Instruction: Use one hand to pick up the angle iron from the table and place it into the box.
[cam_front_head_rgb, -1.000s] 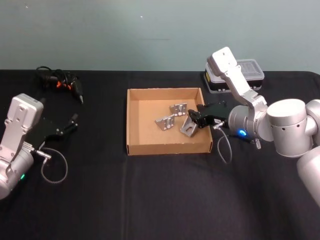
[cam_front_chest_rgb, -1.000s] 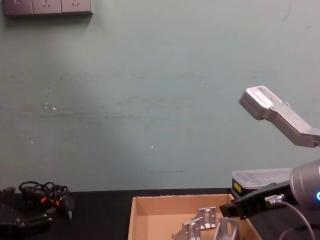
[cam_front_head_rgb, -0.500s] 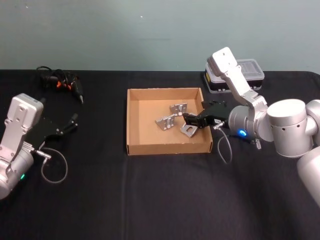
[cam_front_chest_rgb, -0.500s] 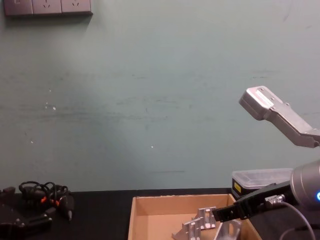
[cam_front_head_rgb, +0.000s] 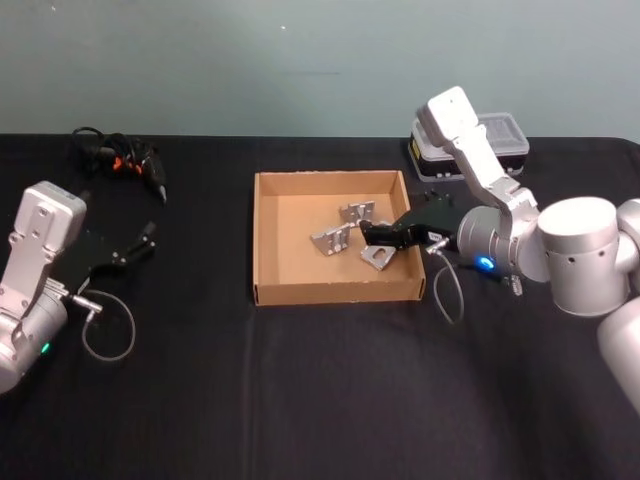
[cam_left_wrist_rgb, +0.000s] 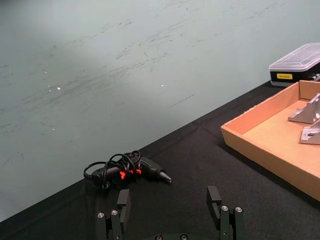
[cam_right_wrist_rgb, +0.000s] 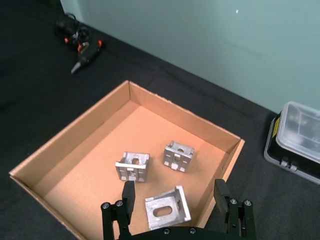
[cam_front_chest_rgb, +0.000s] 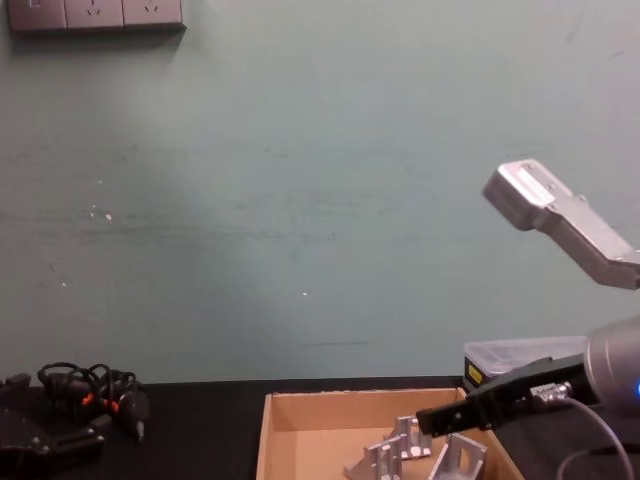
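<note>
In the box (cam_right_wrist_rgb: 75, 150), three angle irons (cam_right_wrist_rgb: 167, 210); right end effector (cam_right_wrist_rgb: 175, 200) spread wide above.

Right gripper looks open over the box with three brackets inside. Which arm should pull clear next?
Right. The right gripper hangs open above the box, just over the nearest angle iron. The left gripper is parked far off on the table.

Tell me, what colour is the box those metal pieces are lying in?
Tan cardboard brown; the box shows best in the right wrist view.
</note>
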